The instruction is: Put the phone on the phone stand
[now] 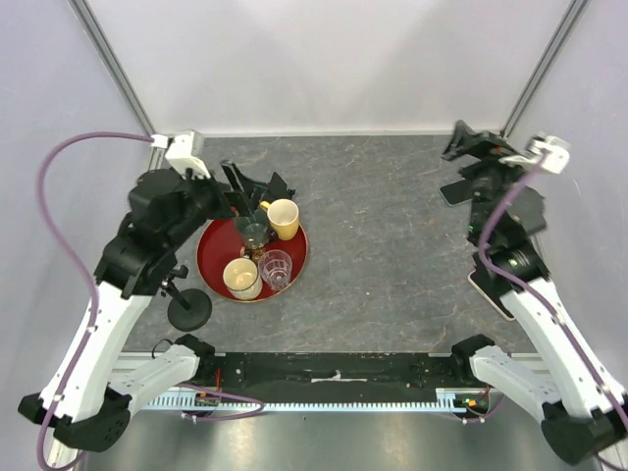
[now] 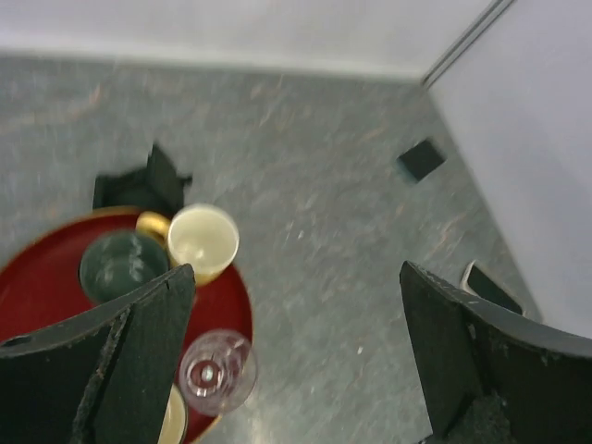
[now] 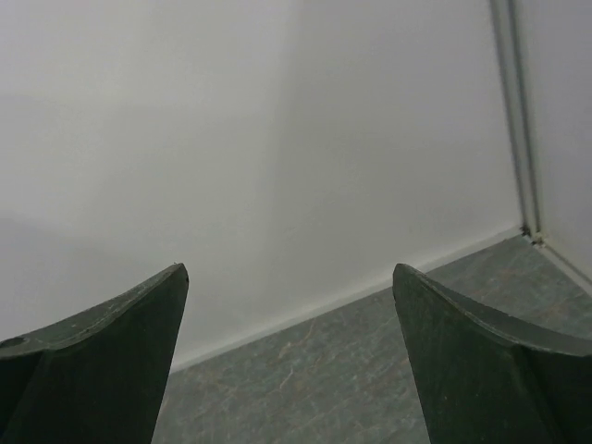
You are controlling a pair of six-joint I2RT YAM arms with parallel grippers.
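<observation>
The phone (image 1: 494, 297), black with a pale rim, lies flat at the table's right side, partly under my right arm. In the left wrist view its corner (image 2: 488, 288) peeks out behind my right finger. The phone stand (image 1: 188, 309), a black disc with a short stem, stands near the front left, beside my left arm. My left gripper (image 1: 245, 196) (image 2: 296, 273) hangs open and empty over the red tray. My right gripper (image 1: 467, 144) (image 3: 289, 268) is open and empty, raised near the back right and facing the back wall.
A red tray (image 1: 214, 245) (image 2: 37, 254) holds a yellow cup (image 1: 283, 218), a dark green cup (image 2: 120, 264), a cream cup (image 1: 241, 278) and a clear glass (image 1: 277, 268) (image 2: 217, 370). A small all-black slab (image 1: 453, 191) (image 2: 421, 159) lies at the right. A black object (image 2: 139, 185) sits behind the tray.
</observation>
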